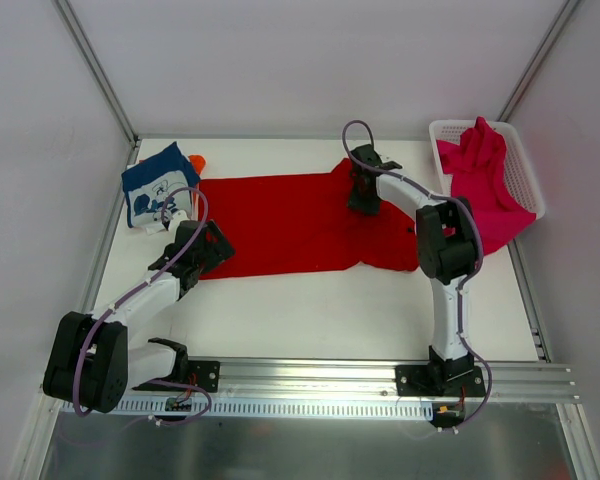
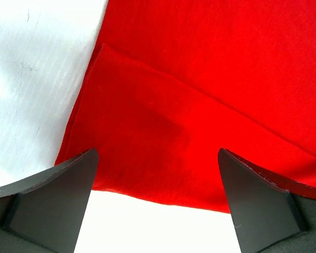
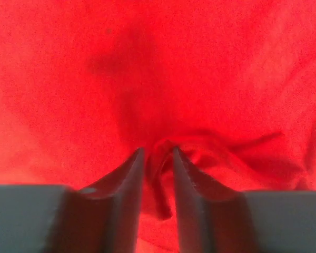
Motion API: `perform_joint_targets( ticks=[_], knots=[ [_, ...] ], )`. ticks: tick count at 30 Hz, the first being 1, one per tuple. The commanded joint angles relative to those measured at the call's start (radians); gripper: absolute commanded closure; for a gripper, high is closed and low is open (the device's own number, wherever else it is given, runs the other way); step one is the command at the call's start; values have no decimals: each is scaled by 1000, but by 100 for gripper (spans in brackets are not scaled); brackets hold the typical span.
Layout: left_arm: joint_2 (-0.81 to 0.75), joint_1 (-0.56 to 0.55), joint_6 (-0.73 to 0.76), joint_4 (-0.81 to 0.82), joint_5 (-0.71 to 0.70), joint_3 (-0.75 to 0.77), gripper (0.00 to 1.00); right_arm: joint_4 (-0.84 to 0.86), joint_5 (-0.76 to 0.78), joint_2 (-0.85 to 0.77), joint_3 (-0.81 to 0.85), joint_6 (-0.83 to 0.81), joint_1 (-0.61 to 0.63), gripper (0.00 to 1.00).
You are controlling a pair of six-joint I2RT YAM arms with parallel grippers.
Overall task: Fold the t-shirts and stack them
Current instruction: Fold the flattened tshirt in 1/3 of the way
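Note:
A plain red t-shirt point(image 1: 290, 225) lies spread flat across the middle of the white table point(image 1: 330, 310). My right gripper point(image 1: 363, 195) presses down on its far right part. In the right wrist view that gripper point(image 3: 158, 150) stands narrow, with a raised fold of the red t-shirt point(image 3: 147, 63) loose between its fingers. My left gripper point(image 1: 215, 250) hovers at the shirt's left near corner. Seen from the left wrist, it point(image 2: 157, 153) is open wide over the hem of the red cloth point(image 2: 189, 105), holding nothing. A navy t-shirt with white print point(image 1: 158, 188) lies folded at the far left, and an orange one point(image 1: 197, 161) peeks out beside it.
A white mesh basket point(image 1: 528, 175) stands at the far right corner. A magenta-pink t-shirt point(image 1: 485, 185) spills out of it over the near rim onto the table. White walls close in the left, right and back sides. Bare table point(image 2: 31, 79) shows left of the red hem.

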Motion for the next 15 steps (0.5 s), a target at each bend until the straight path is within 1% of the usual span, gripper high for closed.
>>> perform_joint_targets(
  ticks=[1,2,3,4,5,11,15],
  knots=[
    [3,6,9,19,15,1,1,-25,-15,35,79,-25,-19,56],
    [4,7,11,19,16,1,1,-26,-13,47,85,-28,-23,39],
    [3,6,12,19,13,1,1,-33,-10,50,94,-31,-24,26],
    [3,7,12,19,12,-1,1,-36,-7,55,99,-34,-29,7],
    [3,6,12,19,10,-1,1,-40,-2,59,102,-37,-30,1],
    [18,7,15,17,9,9,1,-43,27,49,106,-60,-38,0],
    [20,7,20,19,15,12,1,-33,28,29,171,-109,-36,0]
  ],
)
